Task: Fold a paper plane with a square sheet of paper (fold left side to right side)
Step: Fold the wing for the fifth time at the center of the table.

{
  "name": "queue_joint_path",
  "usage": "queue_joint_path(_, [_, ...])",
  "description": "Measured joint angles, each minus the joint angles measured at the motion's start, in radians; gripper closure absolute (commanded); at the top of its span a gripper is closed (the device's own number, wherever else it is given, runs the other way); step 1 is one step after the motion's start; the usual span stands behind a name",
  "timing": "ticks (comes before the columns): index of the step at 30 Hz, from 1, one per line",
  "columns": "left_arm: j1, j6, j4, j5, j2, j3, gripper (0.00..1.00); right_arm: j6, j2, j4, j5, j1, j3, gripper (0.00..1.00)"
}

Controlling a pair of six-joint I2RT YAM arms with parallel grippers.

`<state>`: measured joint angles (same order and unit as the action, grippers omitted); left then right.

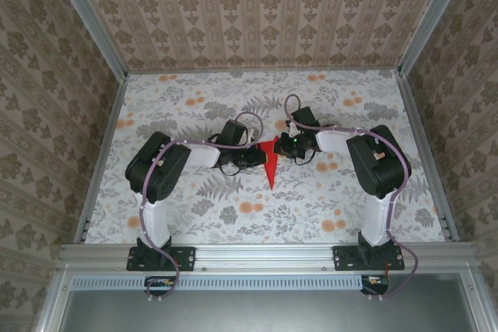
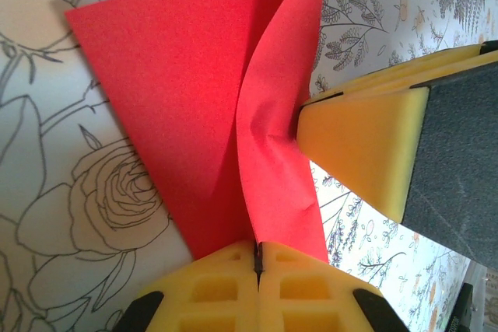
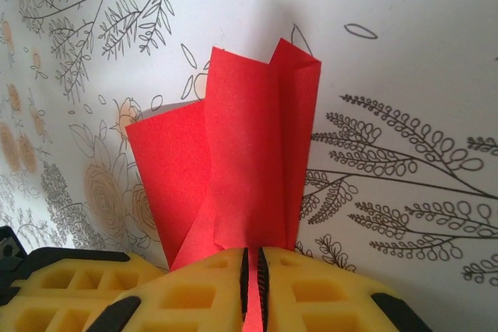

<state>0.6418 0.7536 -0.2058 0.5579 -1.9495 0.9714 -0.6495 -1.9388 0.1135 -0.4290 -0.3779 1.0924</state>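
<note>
The paper plane (image 1: pixel 270 165) is pinched by left gripper (image 2: pixel 257 258) and right gripper (image 3: pixel 253 270); even tension along the crease is advised.

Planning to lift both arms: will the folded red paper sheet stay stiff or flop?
Probably floppy: the folded red paper sheet bows between the left hand and right hand. Likely very light; its thin layers splay apart. Pulling apart might tear it.

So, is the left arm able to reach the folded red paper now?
Probably yes: the left claw is shut on the folded red paper, and the right claw grips another edge; nothing stands between.
</note>
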Motion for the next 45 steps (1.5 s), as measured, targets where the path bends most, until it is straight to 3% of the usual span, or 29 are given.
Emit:
queue_joint_path(10, [-0.002,-0.038,0.097,-0.051,0.069,-0.004,0.74,0.023,-0.008,0.048,0.015,-0.004,0.024,0.87])
queue_joint_path(20, [0.016,-0.046,0.167,-0.018,0.230,-0.013,0.79,0.023,-0.014,0.060,0.014,-0.007,0.034,0.88])
queue_joint_path(28, [0.084,-0.015,0.150,0.046,0.190,0.005,0.80,0.023,-0.016,0.068,0.014,-0.009,0.040,0.88])
queue_joint_path(45, [0.105,0.002,0.165,0.038,0.081,0.006,0.80,0.031,-0.019,0.078,0.014,-0.010,0.048,0.88])
